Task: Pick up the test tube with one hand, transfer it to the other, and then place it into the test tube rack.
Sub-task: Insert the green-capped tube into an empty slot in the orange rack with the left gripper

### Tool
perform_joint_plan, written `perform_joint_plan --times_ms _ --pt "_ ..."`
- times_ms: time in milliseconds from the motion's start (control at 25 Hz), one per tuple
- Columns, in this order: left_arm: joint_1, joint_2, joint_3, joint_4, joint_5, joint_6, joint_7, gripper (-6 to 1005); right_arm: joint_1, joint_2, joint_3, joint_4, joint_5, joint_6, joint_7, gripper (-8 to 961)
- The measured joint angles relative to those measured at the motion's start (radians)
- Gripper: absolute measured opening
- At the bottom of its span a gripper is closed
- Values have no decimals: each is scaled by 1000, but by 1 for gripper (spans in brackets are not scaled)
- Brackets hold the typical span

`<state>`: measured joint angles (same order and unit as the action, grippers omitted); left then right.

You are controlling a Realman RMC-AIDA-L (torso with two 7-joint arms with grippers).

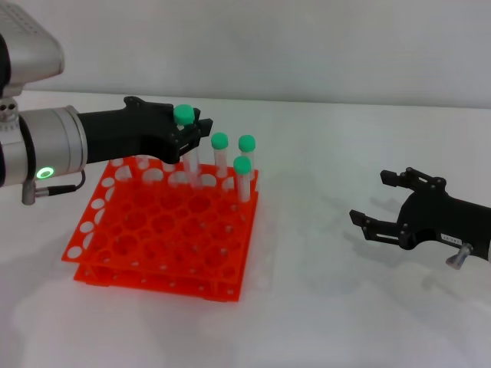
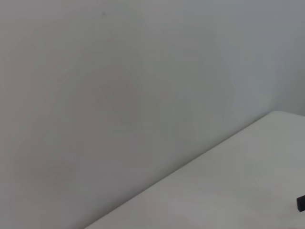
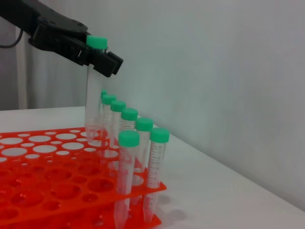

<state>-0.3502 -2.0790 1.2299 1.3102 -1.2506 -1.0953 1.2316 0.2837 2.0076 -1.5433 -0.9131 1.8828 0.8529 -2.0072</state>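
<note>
Tube over rack, left gripper.
Left gripper (image 1: 186, 132) jaws clamped under tube (image 3: 93, 90) cap, upright for rack (image 1: 165, 230) hole; right gripper (image 1: 393, 207) jaws apart above counter (image 1: 322, 307).

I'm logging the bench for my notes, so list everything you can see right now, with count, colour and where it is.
Test tube rack: one, orange-red, two tiers, on the table's left part.
Held test tube: one, clear with green cap, upright over the rack's far edge, lower end at the top tier.
Other test tubes: seven countable in the right wrist view, clear with green caps, standing mostly in a row along the rack's far edge.
Table: one, white, under everything.
Wall: pale grey, behind the table.
Left gripper: one, black, above the rack's far edge, shut on the held test tube just under its cap.
Right gripper: one, black, open and empty, low over the table right of the rack.
</note>
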Motion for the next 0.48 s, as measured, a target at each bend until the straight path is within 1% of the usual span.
perform_joint_plan --times_ms 280,480 --pt "1 0 -1 -30 -6 38 33 207 7 0 5 1 1 -17 -1 859" --pt "-7 1 -1 -96 -45 47 93 208 22 2 4 7 1 -36 -1 859"
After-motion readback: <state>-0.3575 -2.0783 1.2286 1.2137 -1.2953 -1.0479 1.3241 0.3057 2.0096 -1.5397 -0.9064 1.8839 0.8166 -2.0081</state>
